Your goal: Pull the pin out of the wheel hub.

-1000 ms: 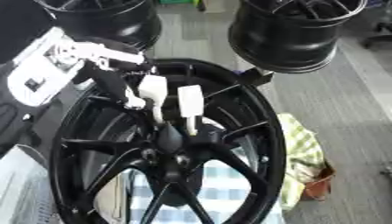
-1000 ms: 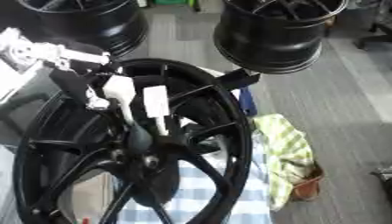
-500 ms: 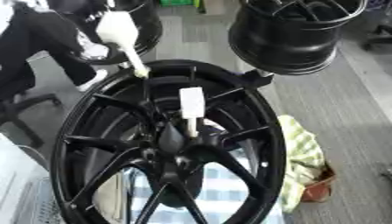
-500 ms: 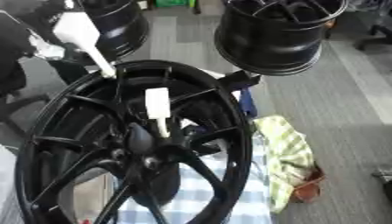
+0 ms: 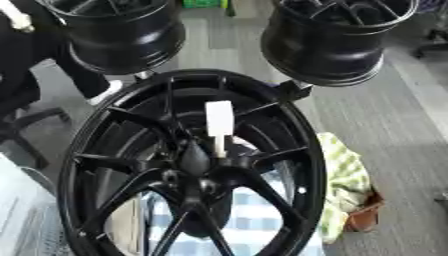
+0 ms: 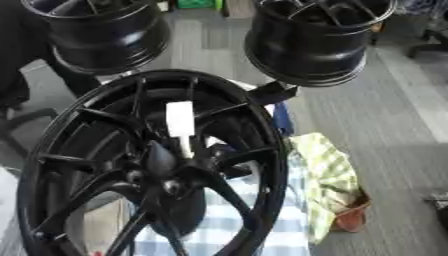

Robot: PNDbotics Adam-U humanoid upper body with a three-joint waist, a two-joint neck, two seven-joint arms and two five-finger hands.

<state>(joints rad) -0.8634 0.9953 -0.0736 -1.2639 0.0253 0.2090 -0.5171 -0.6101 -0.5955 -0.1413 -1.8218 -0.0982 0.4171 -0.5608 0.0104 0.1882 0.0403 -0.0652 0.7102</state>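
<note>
A large black spoked wheel hub stands tilted in the middle of both views. One white pin with a flat rectangular head sticks up out of the hub's centre, just above the bolt holes. At the upper left edge of the left eye view a slanted white piece shows, shaped like a second pin held in the air; whatever holds it is cut off by the picture's edge. Neither of my hands shows in either view.
Two more black wheels hang behind, one at the upper left and one at the upper right. A green checked cloth lies to the right of the hub and a blue checked cloth lies under it. A dark chair stands at the left.
My left hand lifted one white pin out of the hub and carried it up and left out of the picture. The other pin stays in place. The camera has shifted slightly.
</note>
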